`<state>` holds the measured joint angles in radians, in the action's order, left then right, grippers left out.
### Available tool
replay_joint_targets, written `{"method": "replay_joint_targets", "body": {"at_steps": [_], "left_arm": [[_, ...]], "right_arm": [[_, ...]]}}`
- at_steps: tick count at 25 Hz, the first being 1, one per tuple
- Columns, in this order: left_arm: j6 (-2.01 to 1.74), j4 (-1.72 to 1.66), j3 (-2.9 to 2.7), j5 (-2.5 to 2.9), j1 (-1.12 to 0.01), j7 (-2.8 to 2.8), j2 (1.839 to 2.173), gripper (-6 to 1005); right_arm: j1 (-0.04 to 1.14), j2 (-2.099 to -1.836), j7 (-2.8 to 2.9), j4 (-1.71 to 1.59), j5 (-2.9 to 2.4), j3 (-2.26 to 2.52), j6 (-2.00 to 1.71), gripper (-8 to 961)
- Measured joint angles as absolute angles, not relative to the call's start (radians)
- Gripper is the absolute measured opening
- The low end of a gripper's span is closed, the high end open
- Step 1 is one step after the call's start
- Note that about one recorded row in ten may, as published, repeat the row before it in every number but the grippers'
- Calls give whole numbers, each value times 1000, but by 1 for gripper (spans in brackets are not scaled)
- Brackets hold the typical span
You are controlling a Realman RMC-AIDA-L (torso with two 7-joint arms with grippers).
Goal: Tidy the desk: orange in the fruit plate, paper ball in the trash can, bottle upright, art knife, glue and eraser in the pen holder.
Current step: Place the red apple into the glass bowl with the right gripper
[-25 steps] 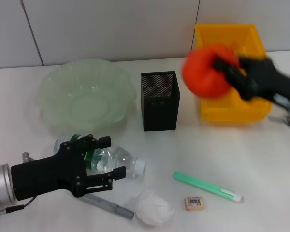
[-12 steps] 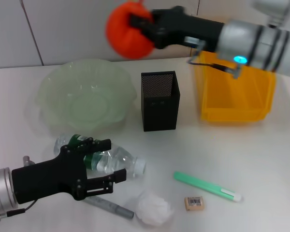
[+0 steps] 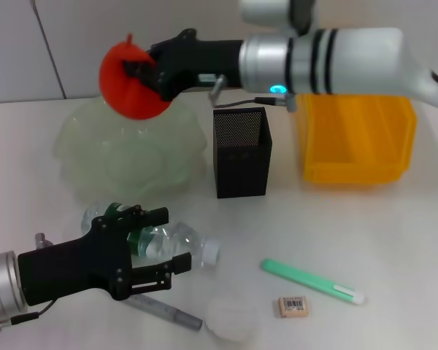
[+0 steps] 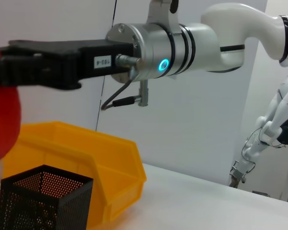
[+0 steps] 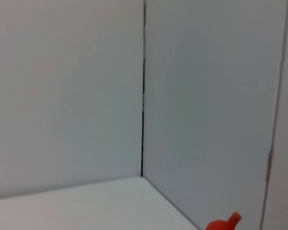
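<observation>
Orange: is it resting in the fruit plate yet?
No. The right claw holds the orange in the air above the fruit plate's far rim.

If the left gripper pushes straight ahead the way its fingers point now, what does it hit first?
Hard to say: the left gripper is open and overlaps the bottle lying on its side in the head view. How much gap there is between them, and so what it would hit first, is unclear from that view.

Red-orange orange (image 3: 131, 80), blk mesh holder (image 3: 240, 152)
</observation>
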<state>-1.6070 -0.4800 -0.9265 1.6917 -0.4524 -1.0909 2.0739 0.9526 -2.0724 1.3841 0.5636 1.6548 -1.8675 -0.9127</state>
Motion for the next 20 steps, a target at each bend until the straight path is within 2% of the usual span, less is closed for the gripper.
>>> {"method": "replay_joint_targets", "body": {"at_steps": [5,14,20], "left_arm": [[-1612,-480,-926,1691,-454,-1090,2073,860],[-1616,-482,-926,1685,-453,-1089,2072,859],[-1612,-483,-926,1677,-454,-1089,2072,858]], "right_arm": [[1037,-2075,1379,475,1647,-1833,-836,40],[1086,-2081,1373,443,1650,-1809,-738,40],[1089,-2083,1372,455,1651,-1779,-732,123]]}}
